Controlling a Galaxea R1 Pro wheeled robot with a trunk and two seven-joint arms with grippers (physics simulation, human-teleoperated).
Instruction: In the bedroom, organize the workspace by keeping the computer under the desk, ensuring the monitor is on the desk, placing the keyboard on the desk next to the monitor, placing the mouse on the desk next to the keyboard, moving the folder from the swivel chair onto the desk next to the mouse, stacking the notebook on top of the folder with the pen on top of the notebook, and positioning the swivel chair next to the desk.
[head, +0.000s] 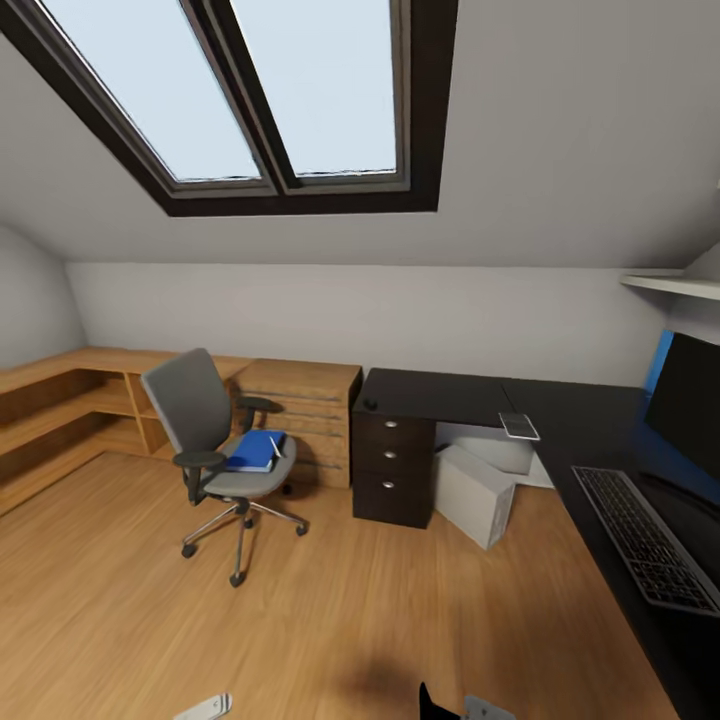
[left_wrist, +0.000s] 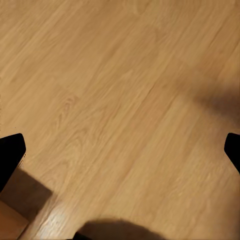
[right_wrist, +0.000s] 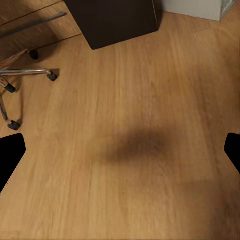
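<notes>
Robot faced the swivel chair (head: 205, 425), blue folder (head: 252, 450) on its seat.
Both sets of jaws hung released over bare floor; best approach: roll close, reach the folder from above.

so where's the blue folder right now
In the head view the folder lies on the swivel chair seat, left of the dark drawer cabinet.

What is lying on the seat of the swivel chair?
On the swivel chair seat lies the blue folder, with a slim white item, probably the pen, on top. The seat part beneath the folder is covered.
</notes>
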